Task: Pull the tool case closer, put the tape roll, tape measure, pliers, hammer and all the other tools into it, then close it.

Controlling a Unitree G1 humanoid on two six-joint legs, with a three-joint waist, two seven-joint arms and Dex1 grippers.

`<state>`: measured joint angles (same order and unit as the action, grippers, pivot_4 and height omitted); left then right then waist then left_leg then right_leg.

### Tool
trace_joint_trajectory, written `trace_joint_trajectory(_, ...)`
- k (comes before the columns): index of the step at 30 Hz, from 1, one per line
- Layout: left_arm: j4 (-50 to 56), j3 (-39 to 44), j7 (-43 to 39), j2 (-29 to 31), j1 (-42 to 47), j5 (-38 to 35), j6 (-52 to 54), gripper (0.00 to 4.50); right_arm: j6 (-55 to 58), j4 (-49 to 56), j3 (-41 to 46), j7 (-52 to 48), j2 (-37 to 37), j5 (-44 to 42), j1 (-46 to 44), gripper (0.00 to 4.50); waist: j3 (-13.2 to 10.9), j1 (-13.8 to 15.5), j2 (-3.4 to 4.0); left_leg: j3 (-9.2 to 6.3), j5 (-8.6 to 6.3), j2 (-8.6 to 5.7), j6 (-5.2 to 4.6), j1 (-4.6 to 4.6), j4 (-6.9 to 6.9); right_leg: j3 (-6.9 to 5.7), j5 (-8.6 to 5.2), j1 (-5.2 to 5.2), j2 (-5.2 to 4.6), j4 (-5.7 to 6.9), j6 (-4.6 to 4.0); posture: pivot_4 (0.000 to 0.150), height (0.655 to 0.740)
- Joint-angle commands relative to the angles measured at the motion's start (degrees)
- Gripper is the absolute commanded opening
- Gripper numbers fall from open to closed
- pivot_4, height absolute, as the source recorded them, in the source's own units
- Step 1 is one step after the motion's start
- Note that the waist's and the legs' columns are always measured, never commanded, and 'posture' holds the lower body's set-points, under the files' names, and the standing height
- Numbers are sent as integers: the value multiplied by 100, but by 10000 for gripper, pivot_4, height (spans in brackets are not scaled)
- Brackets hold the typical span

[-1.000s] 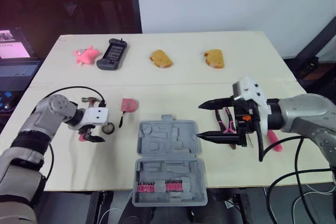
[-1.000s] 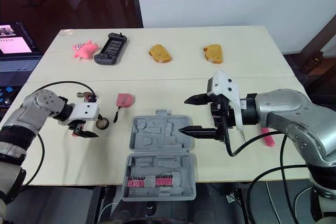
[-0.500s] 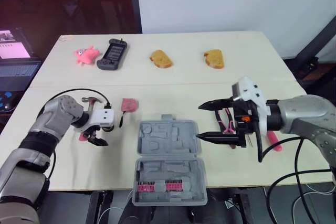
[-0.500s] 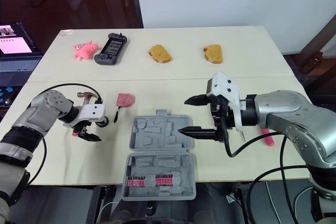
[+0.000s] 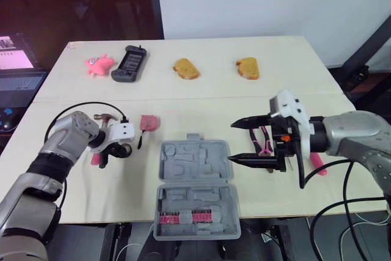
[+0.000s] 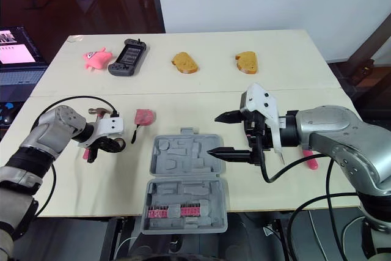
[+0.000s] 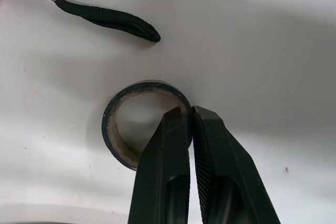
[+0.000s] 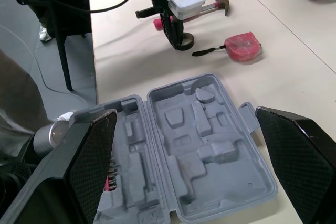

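Observation:
The grey tool case point(image 5: 197, 169) lies open near the table's front edge, several pink bits in its near half. Left of it my left gripper point(image 5: 113, 153) is shut on the black tape roll point(image 7: 112, 129), one finger inside the ring and one outside, pinching its wall. The hammer point(image 5: 105, 117) lies just behind that gripper, and the pink tape measure point(image 5: 149, 122) sits to its right with its black strap point(image 7: 105, 17). My right gripper point(image 5: 231, 142) hangs wide open beside the case's right edge, holding nothing. Pink-handled pliers point(image 5: 265, 142) and a pink-handled tool point(image 5: 317, 163) lie behind and right of it.
Along the far side of the table lie a pink toy point(image 5: 98, 63), a dark game controller point(image 5: 129, 63) and two bread pieces point(image 5: 187, 68) point(image 5: 248, 68). A laptop point(image 5: 15, 68) stands off the table's left side. A black cable point(image 5: 79, 106) loops over my left arm.
My left gripper shifted slightly right to the tape roll and closed on the roll's wall. The right arm has stayed where it was, still open.

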<state>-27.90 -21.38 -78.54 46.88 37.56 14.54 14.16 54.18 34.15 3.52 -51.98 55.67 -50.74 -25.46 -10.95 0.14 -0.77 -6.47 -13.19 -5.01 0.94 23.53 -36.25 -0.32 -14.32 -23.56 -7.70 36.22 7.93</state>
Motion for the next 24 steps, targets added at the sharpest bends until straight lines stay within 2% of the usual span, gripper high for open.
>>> trace_joint_trajectory(1,51,-17,66,40,-75,44,-100,929,-62,140,83,28,53,26,-48,45000,0,5,0,0,0,0,0,0,0,0,0,1,0,0,0,1500,7400)
trace_joint_trajectory(8,483,152,-360,264,399,-117,81,929,-59,94,56,13,9,18,-62,45000,-1,10,-2,0,0,0,0,0,-1,0,0,0,0,0,0,1500,7400)
trace_joint_trajectory(12,1555,162,-1201,281,580,-680,912,929,-6,95,86,2,29,-38,-69,45000,-2,15,-4,0,0,-1,0,1,-1,0,0,2,-1,-2,0,1500,7400)
trace_joint_trajectory(16,2377,-152,-1396,318,693,-1271,1710,929,-9,130,55,23,22,7,10,45000,-3,1,-4,0,0,-1,0,0,-2,0,0,5,-1,-2,0,1500,7400)
trace_joint_trajectory(24,2532,-534,-1178,-367,889,-1383,2657,929,76,284,141,216,20,-63,237,45000,-3,-89,-5,-2,1,-1,-1,0,-2,-1,0,7,1,0,0,1500,7400)
